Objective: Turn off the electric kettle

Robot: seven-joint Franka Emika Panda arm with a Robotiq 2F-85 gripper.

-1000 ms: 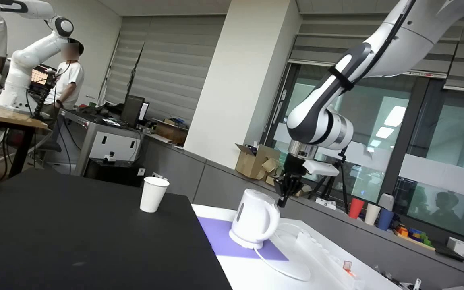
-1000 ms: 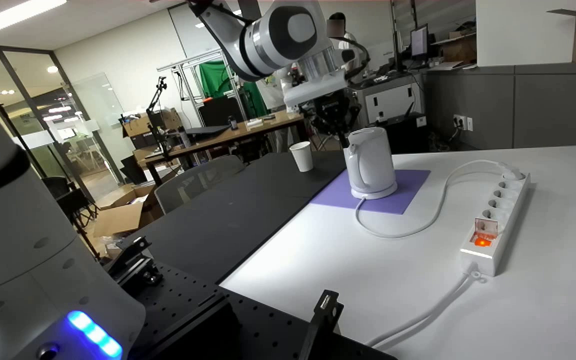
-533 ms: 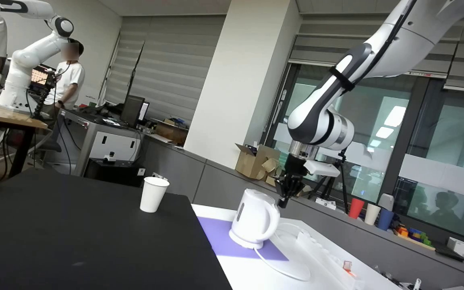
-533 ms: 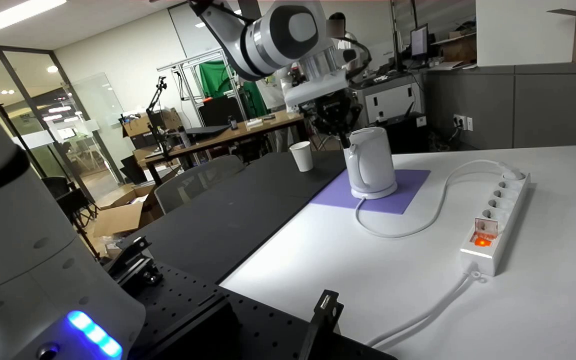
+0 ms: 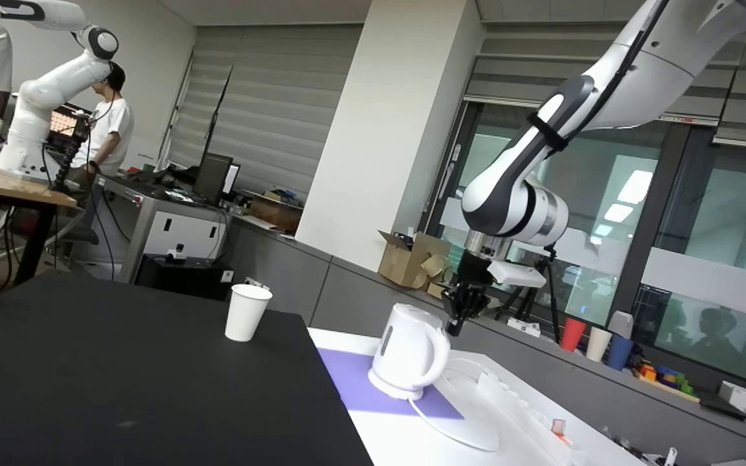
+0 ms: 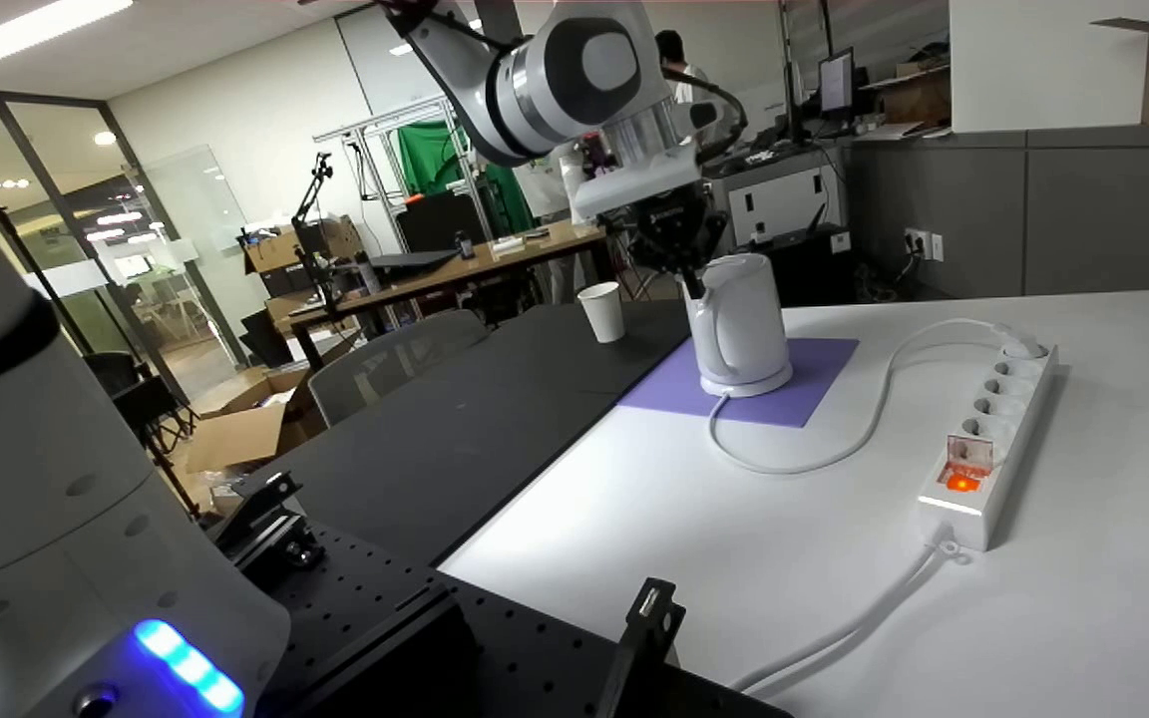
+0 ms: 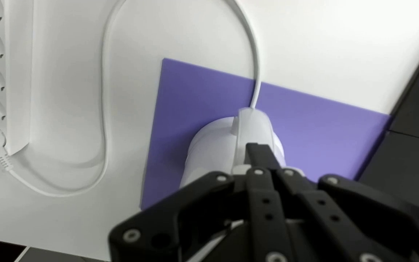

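In an exterior view: kettle [image 5: 405, 349] upright on its base [image 5: 389, 387], on the purple mat [image 5: 347, 378] on the white table [image 5: 392, 443]; gripper [image 5: 454, 325] tip just beside the top of the handle [image 5: 441, 359], thin gap showing from there. Hard smooth plastic by the look, so I'd expect a stiff shell and slippery sides. Fill unseen, so weight is a guess: light if dry, heavy and maybe hot if full. Probably sits loose on the base, so a hard sideways shove could tip it. Wrist view: 2 fingers [image 7: 258, 218] closed together, nothing between them, tip lined up over the handle; touching or not, can't tell. To lift it I'd take the handle loop; to turn it off no grasp is needed, just a press with the closed tips. Kettle switch can't be made out; my guess is near the handle top. In an exterior view: tip overlaps the handle top, contact unclear here too; cord [image 6: 872, 431] runs from the base to the power strip [image 6: 1001, 431], whose rocker [image 6: 962, 483] glows orange. Versus 0.5 s ago: gripper has dipped a hair and shifted slightly toward the kettle; kettle, cord and strip haven't moved.
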